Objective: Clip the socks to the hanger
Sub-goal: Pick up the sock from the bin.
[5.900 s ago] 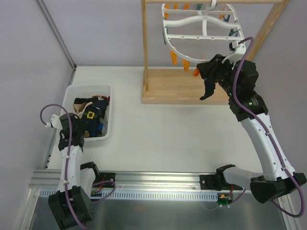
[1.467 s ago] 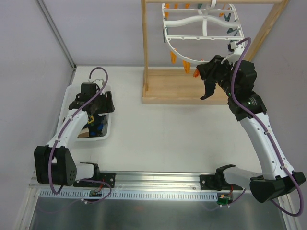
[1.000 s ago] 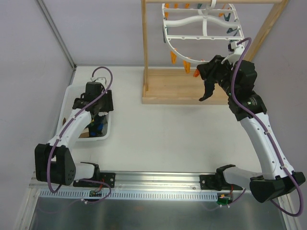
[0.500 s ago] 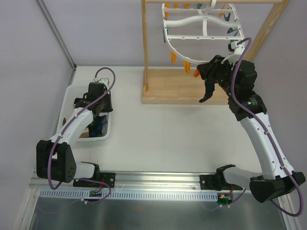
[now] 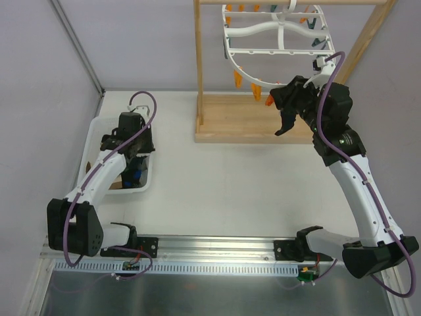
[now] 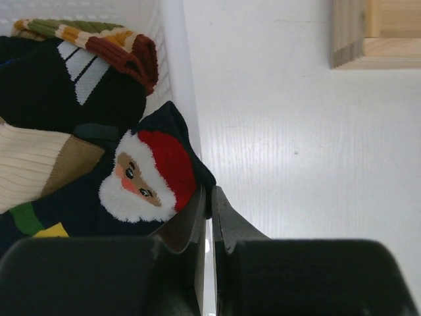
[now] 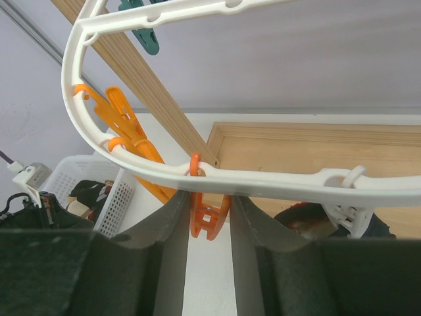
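Several socks (image 5: 133, 176) lie heaped in a white basket (image 5: 97, 135) at the left. My left gripper (image 5: 136, 150) reaches over the basket's right wall. In the left wrist view its jaws (image 6: 209, 197) are shut on the edge of a dark navy Santa sock (image 6: 148, 174) at the basket wall (image 6: 176, 79). The white hanger (image 5: 228, 52) hangs from the wooden stand at the back. Just under the hanger's rim (image 7: 283, 179), my right gripper (image 7: 209, 204) has its fingers pressed against both sides of an orange peg (image 7: 209, 222). That gripper (image 5: 276, 105) is at the hanger's lower front edge.
The wooden stand's base (image 5: 243, 118) and upright post (image 7: 145, 92) stand right behind the right gripper. More orange pegs (image 7: 131, 151) and a teal peg (image 7: 141, 29) hang along the rim. A striped sock (image 6: 112, 39) lies at the basket's far end.
The left gripper's jaws have closed onto the Santa sock's edge at the basket wall, and that arm moved clearly. The right arm has stayed on the orange peg.
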